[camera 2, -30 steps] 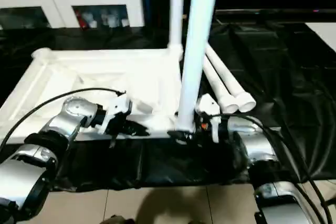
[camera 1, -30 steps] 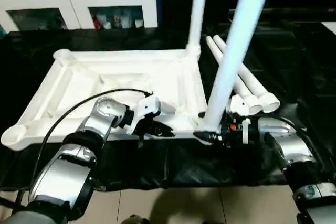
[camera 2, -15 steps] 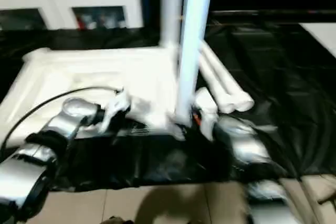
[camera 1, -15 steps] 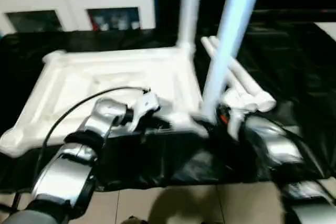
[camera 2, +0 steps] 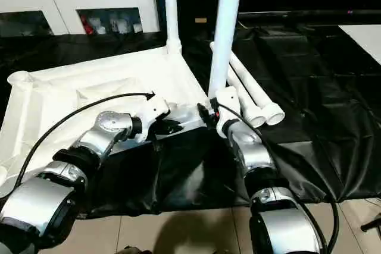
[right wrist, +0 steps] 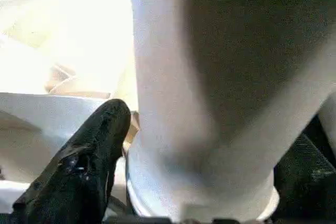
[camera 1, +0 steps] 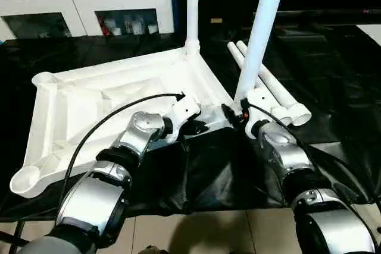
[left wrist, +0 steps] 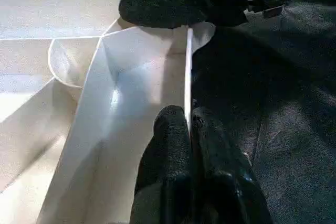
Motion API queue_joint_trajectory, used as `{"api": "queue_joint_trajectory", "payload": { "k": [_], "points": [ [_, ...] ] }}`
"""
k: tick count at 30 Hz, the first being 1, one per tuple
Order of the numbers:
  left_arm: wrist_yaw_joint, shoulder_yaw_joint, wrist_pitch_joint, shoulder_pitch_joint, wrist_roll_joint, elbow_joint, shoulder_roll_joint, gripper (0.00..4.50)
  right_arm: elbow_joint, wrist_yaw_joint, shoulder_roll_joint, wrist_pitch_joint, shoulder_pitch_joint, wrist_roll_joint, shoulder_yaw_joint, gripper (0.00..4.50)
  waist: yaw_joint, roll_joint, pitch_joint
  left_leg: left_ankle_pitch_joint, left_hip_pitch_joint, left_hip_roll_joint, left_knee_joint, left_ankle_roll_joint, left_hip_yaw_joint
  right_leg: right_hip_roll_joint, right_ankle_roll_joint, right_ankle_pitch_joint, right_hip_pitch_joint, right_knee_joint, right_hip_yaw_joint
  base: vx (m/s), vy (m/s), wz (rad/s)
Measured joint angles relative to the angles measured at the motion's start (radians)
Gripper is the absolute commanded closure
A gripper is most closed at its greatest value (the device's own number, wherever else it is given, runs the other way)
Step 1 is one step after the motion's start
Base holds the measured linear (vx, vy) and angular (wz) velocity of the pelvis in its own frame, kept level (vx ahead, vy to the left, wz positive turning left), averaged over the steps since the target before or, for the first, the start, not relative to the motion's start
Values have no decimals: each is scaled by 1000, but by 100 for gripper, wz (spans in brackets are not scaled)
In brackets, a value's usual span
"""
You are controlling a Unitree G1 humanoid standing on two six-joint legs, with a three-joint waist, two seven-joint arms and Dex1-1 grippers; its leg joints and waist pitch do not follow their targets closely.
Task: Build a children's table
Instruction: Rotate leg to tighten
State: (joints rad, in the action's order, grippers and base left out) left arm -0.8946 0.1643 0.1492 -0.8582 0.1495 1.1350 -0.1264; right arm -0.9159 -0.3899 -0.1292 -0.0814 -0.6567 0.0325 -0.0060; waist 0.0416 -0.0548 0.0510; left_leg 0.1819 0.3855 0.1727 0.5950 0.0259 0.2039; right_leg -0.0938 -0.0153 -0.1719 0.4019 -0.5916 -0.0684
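Legs: two stood upright in tabletop sockets, two laid beside right gripper.
Left gripper: clenched on tabletop rim.
Right gripper: fingers spread around near upright leg.

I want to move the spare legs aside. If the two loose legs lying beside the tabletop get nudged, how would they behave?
The two loose legs are round tubes lying on black sheeting, so they probably roll. Their flared ends may make them curve. They look hollow, so likely light and stiff.
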Motion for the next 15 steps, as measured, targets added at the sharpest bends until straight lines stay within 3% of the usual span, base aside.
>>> {"api": "queue_joint_trajectory", "payload": {
  "k": [12,15],
  "points": [
    [-89,0,21,4,-13,0,-32,450,25,-174,-55,-35,33,19,15,49,1,-2,1,0,1,2,-2,0,0,1,1,-1,2,-1,-2,0,0,0],
    [-310,1,36,20,-49,-8,-101,450,174,-563,-198,12,118,86,93,49,12,-4,1,-1,1,2,-2,-7,0,1,1,-1,1,1,-2,0,0,0]
  ]
}}
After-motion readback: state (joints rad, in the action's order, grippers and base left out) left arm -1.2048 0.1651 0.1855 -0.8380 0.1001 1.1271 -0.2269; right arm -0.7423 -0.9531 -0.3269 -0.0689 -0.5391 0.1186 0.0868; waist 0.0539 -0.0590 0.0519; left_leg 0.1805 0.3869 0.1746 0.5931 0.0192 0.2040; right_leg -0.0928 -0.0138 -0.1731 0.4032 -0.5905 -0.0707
